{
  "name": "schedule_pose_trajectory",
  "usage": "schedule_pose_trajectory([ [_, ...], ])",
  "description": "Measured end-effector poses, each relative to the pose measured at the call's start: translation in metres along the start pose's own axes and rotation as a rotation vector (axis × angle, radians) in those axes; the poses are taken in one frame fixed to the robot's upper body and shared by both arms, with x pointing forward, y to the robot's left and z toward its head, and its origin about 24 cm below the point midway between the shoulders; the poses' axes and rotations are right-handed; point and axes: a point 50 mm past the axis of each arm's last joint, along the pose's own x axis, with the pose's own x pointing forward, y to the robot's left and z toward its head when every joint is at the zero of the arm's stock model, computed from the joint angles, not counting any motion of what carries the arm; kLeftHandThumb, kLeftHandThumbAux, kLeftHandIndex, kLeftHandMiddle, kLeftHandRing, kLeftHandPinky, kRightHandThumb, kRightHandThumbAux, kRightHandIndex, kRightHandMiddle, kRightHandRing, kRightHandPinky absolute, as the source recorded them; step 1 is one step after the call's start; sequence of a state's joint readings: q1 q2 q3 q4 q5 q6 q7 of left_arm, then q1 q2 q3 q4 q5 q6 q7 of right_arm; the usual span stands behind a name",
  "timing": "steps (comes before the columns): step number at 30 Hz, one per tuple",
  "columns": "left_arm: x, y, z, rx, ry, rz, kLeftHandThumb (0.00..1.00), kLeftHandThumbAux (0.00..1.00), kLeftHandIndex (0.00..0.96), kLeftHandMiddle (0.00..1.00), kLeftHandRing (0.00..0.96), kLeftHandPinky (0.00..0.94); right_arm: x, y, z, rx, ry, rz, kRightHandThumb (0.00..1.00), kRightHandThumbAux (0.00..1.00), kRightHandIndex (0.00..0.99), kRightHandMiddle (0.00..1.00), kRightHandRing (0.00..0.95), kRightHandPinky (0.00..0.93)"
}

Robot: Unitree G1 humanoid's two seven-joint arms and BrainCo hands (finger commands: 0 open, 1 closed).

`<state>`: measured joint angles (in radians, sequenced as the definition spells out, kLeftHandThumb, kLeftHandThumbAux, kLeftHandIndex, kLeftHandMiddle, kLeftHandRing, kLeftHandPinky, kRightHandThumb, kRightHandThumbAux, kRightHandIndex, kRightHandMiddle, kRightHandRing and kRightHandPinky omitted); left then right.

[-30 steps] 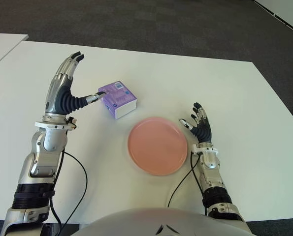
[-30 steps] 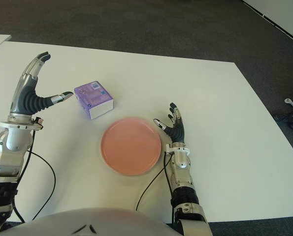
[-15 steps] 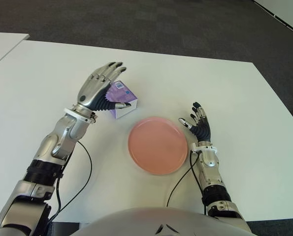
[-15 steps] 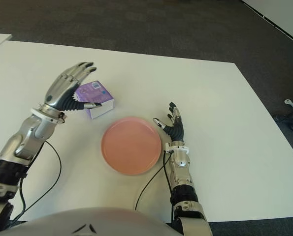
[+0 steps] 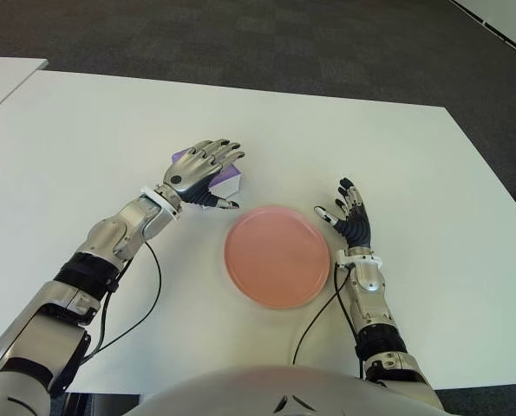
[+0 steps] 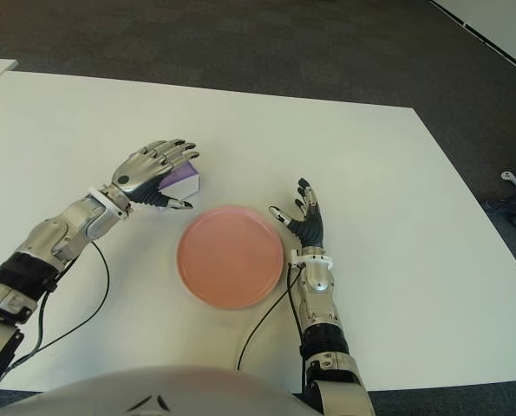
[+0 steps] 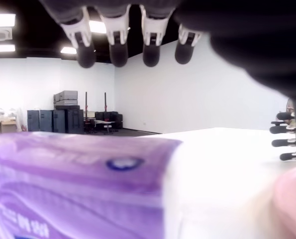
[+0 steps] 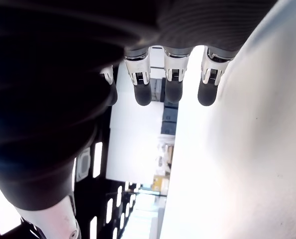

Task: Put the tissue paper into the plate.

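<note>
No text is showing clearly enough to be read. The purple tissue paper pack (image 7: 78,194) is carrying white printed characters on its wrapper in the left wrist view, near the lower edge, but they are blurring into shapes that cannot be made out. A small dark oval mark is sitting on the pack's upper face, also unreadable. In the eye views the left hand (image 5: 201,169) is covering most of the pack, hiding any label.

Silver-shelled arms, black joints and fingertips on each robot hand (image 5: 199,173), trailing black cables (image 5: 145,305).
</note>
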<state>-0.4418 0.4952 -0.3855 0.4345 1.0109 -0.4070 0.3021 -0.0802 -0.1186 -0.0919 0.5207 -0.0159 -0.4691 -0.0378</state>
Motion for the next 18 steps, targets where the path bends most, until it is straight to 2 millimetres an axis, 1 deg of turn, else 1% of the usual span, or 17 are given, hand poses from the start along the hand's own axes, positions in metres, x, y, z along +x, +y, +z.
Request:
schedule_pose_trajectory([
  [18,0.014,0.003,0.011,-0.046,-0.055,-0.069,0.000,0.330,0.000,0.000,0.000,0.000,0.001,0.002,0.001,-0.003,0.011,-0.006,0.000,0.808,0.000,0.000,0.000,0.024],
])
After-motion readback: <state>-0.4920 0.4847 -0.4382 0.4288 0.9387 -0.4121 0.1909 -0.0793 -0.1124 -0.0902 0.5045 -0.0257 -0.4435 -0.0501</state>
